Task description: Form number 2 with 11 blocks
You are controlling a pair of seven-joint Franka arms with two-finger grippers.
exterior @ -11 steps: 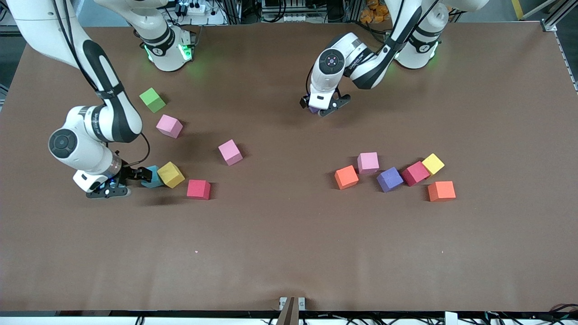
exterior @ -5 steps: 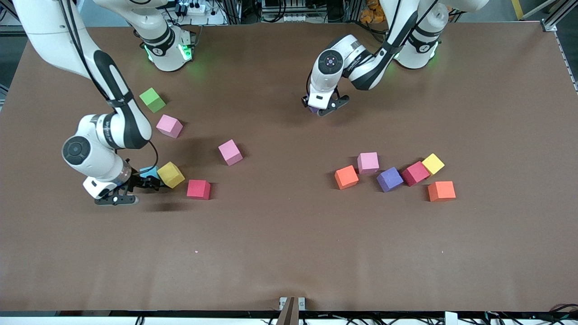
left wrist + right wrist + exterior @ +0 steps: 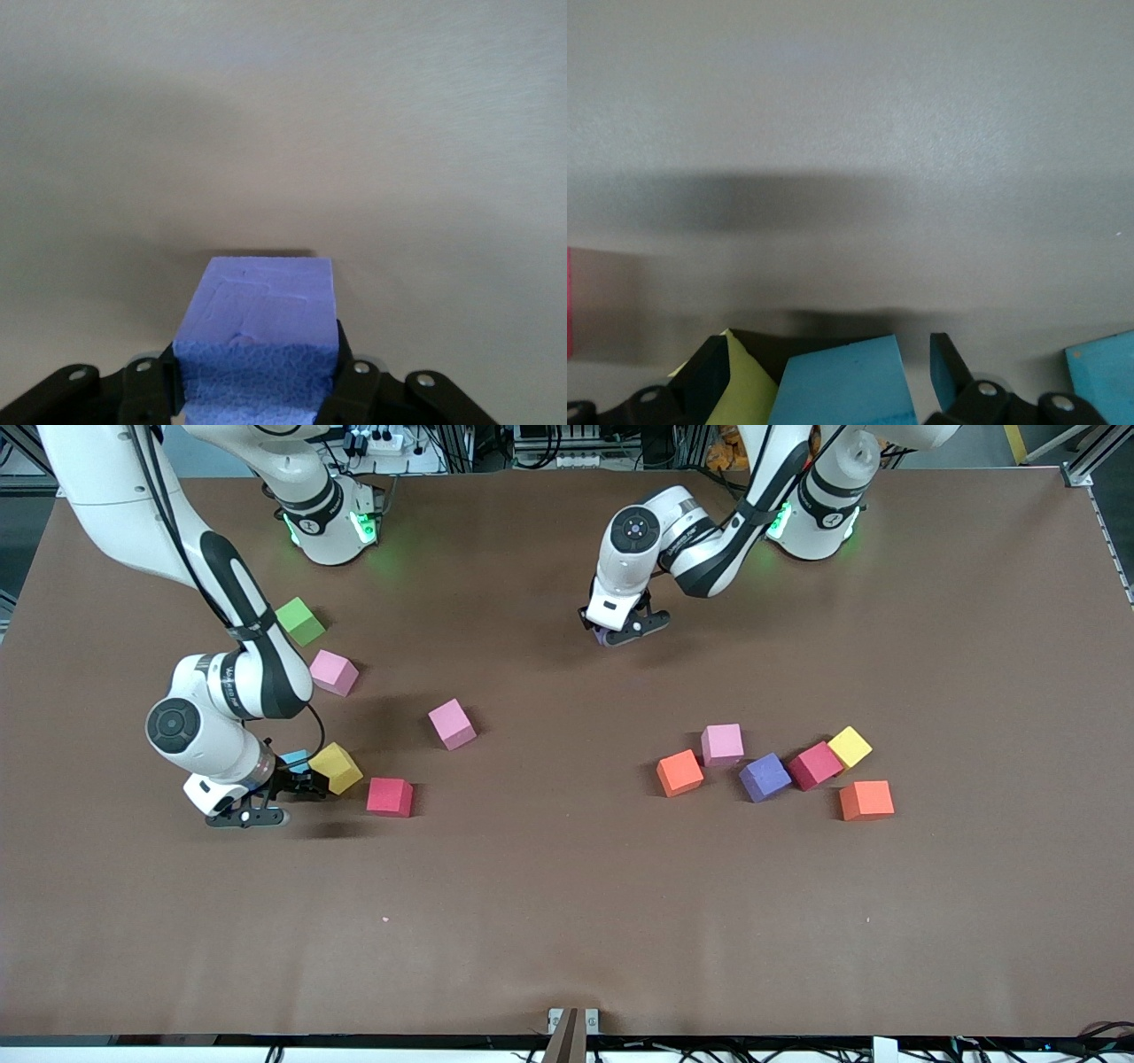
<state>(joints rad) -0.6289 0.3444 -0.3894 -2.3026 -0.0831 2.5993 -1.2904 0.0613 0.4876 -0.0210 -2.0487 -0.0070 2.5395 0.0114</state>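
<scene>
Table [image 3: 567, 921] brown, matte, blocks [image 3: 766, 766] scattered.

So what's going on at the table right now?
The left gripper is shut on a purple block near the robots' bases. The right gripper is down with open fingers around a light blue block that touches a yellow block. The other blocks lie scattered in two loose groups; no digit is formed yet.

My open right gripper [image 3: 833, 376] sits around a light blue block [image 3: 842, 385]. A yellow block [image 3: 744, 376] touches it at nine o'clock.
</scene>
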